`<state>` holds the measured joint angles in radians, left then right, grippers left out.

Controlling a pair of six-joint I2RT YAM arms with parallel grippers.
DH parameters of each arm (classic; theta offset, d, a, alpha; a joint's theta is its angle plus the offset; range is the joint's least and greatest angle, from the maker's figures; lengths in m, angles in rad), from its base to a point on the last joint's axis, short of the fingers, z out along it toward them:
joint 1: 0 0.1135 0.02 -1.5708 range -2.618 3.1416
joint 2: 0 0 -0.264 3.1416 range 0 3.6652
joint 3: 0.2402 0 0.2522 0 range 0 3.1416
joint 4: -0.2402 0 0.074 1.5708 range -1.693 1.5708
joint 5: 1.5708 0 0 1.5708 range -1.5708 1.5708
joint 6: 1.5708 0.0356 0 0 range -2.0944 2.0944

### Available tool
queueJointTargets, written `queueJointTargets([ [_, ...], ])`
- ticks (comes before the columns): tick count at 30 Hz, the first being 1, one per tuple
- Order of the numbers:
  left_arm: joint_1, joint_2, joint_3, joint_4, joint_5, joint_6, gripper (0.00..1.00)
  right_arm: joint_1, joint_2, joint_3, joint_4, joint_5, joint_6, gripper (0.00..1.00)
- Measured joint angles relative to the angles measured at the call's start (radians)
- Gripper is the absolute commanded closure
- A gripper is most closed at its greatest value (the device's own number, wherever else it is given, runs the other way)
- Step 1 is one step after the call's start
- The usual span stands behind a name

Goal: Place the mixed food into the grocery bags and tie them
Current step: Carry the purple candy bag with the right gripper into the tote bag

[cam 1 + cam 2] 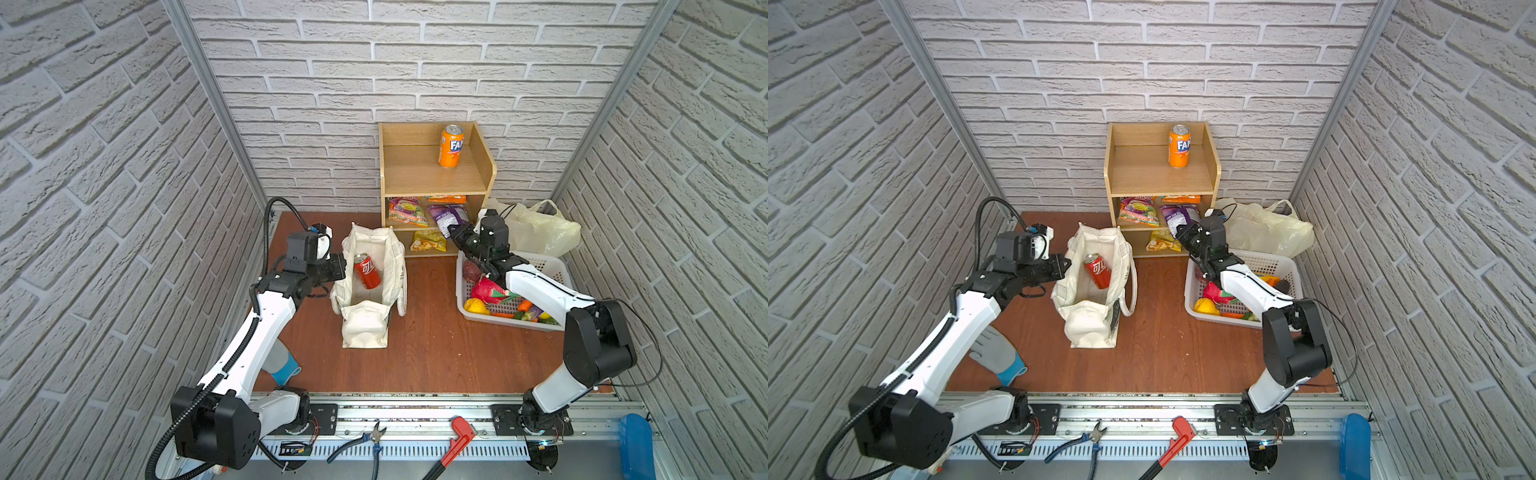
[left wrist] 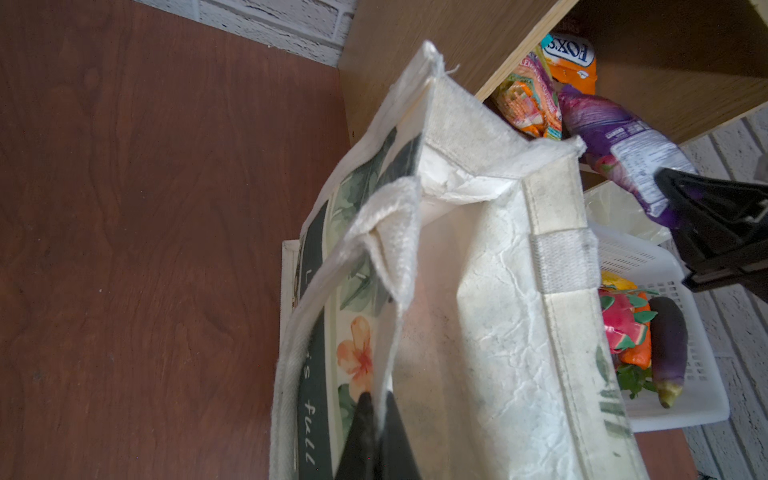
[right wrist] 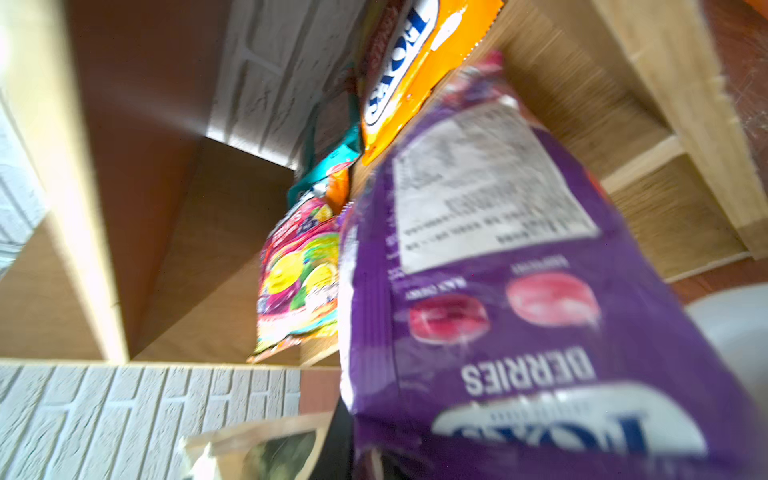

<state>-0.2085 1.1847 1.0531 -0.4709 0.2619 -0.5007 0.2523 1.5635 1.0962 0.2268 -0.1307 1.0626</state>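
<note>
Our left gripper [image 2: 376, 409] pinches the side wall of the tote [image 2: 498, 291], fingers pressed together on the cloth. In both top views it sits at the tote's left edge, near centre frame. Our right gripper [image 1: 451, 230] is clamped on the lower end of the purple packet [image 1: 446, 214], right of centre, at the middle level of the shelf [image 1: 415, 174].

We count two bags: the tote, standing open, and the carrier bag [image 1: 540, 232], slumped at the back wall on the right. There are two cans: a red can [image 1: 367, 271] tilted inside the tote and an orange can [image 1: 451, 145] upright on the top shelf.

We see four packets:
- the purple packet
- a multicoloured packet [image 1: 407, 212] beside it
- an orange packet [image 1: 446, 199] behind
- a yellow packet [image 1: 428, 241] one level down

One basket [image 1: 540, 264], right of centre, holds toy produce, among it one aubergine [image 2: 669, 340]. Our right arm crosses it and hides part of the load. A glove [image 1: 996, 353] lies lower left.
</note>
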Motion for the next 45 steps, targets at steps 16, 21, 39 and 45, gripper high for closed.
queueJointTargets([
  [16, 0.006, 0.0, 0.0, 0.0, -0.007, 0.004, 1.0, 0.254, -0.317, 0.016, -0.345, -0.046, -0.185, 0.95],
  [21, 0.008, 0.0, 0.0, -0.003, -0.007, 0.015, 1.0, 0.371, -0.281, 0.176, -0.457, -0.113, -0.303, 0.95],
  [39, 0.014, 0.016, 0.042, -0.05, -0.002, 0.038, 1.0, 0.521, 0.156, 0.678, -0.926, -0.212, -0.794, 0.94],
  [45, 0.018, 0.027, 0.055, -0.055, 0.007, 0.038, 1.0, 0.586, 0.33, 0.835, -1.102, -0.208, -0.941, 0.95],
])
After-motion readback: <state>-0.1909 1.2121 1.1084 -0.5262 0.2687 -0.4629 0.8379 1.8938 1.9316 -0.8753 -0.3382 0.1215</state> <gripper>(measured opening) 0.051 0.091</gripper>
